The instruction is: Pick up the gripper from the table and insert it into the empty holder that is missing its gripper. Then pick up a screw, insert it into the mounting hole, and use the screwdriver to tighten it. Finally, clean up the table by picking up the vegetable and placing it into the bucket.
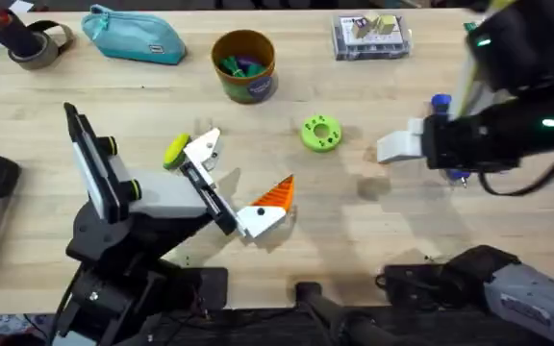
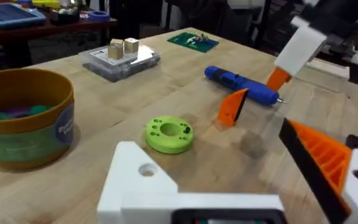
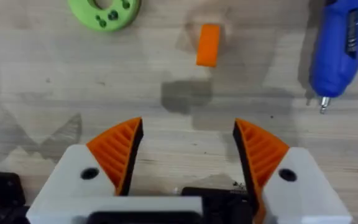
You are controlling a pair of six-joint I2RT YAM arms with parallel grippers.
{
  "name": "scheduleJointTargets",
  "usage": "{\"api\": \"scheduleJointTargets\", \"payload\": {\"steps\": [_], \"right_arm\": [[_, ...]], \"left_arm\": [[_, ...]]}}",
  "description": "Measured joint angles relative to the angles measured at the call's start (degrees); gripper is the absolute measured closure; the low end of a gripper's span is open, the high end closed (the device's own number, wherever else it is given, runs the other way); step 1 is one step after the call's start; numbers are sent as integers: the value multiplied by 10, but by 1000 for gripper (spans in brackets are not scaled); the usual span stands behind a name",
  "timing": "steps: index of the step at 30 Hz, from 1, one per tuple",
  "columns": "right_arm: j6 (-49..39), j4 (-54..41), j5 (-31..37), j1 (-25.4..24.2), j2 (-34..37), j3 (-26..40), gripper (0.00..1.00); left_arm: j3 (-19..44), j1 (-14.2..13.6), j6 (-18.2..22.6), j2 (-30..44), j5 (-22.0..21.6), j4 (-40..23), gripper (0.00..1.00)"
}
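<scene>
1. Hovering over the table (image 3: 36,93): right gripper (image 3: 188,155), orange ribbed pads (image 3: 120,149) spread wide, nothing between them.
2. Lying loose on the wood, between the green perforated disc (image 3: 104,9) and the blue screwdriver (image 3: 337,43): the small orange-tipped gripper piece (image 3: 207,45), ahead of the right gripper's open jaws and untouched.
3. Waiting over the table's left-middle: left gripper (image 2: 229,186), likewise spread wide and empty, its bare white holder (image 2: 146,169) facing the lone orange-padded finger (image 2: 322,155).
4. Judged step: the very first, picking up the loose piece.
5. Next move, likely: advance and descend to straddle the piece squarely, then close gently, since so small a part may skid or twist.
</scene>
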Motion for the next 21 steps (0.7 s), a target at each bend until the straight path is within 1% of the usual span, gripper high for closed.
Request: {"api": "scheduleJointTargets", "payload": {"steps": [4,7,12,16,21], "right_arm": [[3,-2,13,-3,-33,8,114],[5,-4,17,-6,-31,8,114],[5,-1,27,-21,3,8,114],[7,20,29,-34,38,8,114],[12,45,31,-37,86,8,114]], "left_arm": [[0,0,0,0,0,0,6],[0,0,0,0,0,0,6],[0,0,0,0,0,0,6],[0,0,0,0,0,0,6],[0,0,0,0,0,0,6]]}}
